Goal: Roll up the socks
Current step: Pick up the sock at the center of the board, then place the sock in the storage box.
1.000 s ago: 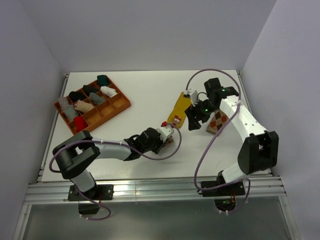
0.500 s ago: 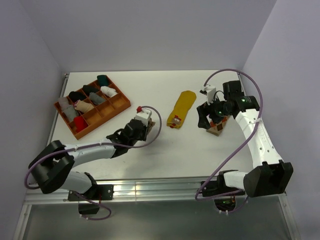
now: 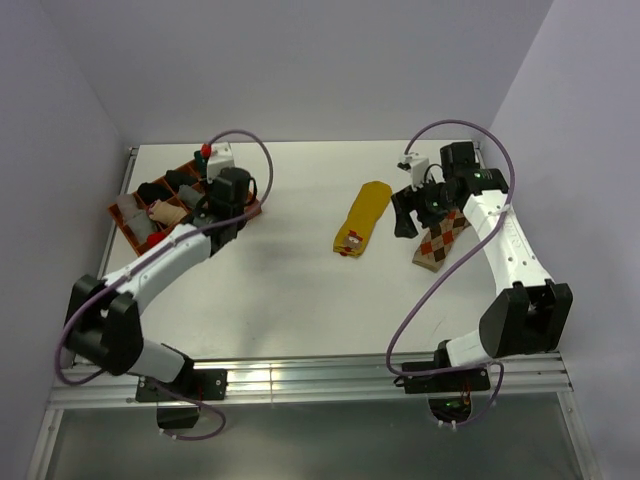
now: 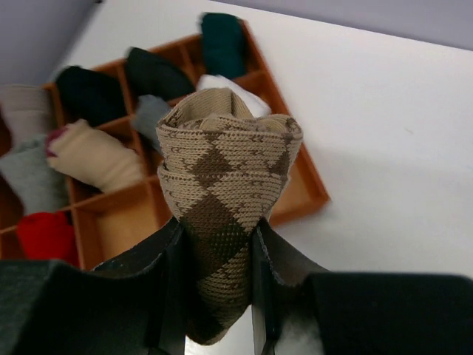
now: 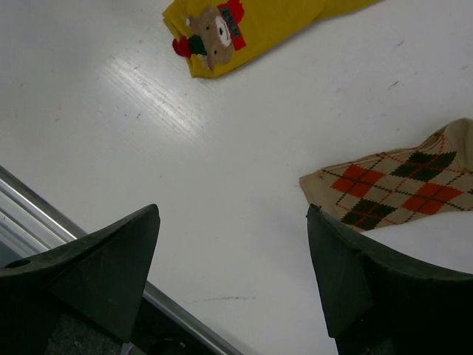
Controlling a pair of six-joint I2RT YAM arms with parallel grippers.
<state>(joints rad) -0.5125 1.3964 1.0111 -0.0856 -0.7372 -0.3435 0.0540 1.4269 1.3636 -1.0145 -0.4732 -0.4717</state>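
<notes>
**Task status**

1. One sock is rolled. The brown-and-cream diamond-pattern sock (image 4: 222,200) is a tight bundle, and the left jaws are closed on its lower part. The rolled end stands up between them.
2. The left arm (image 3: 170,260) reaches to the far left corner of the desk (image 3: 300,290). It holds the bundle above the orange tray (image 4: 314,194). The bundle is not yet set down.
3. The tray compartments hold small plain bundles (image 4: 92,155) in black, teal, white, grey, beige and red. At least two compartments on the near side of the tray show a bare floor.
4. Two socks are not rolled:
   - The yellow sock (image 3: 362,218) lies flat and at full length near the middle of the desk, toward the far edge.
   - The orange-and-cream diamond-pattern sock (image 3: 441,240) lies flat near the right edge.
5. The right jaws are spread wide and hold nothing. They hang above bare desk between the two flat socks and touch neither.

Judgement: the task is about one third complete. The remaining work is to set the held bundle in the tray, then to roll the two flat socks.

**Labels and writing**

- The yellow sock carries a small patch (image 5: 211,33) at one end. It shows a bear's face with red and green trim.
- No lettering can be read on the patch.
- No brand name or other writing shows on the socks, the tray or the desk.
</notes>
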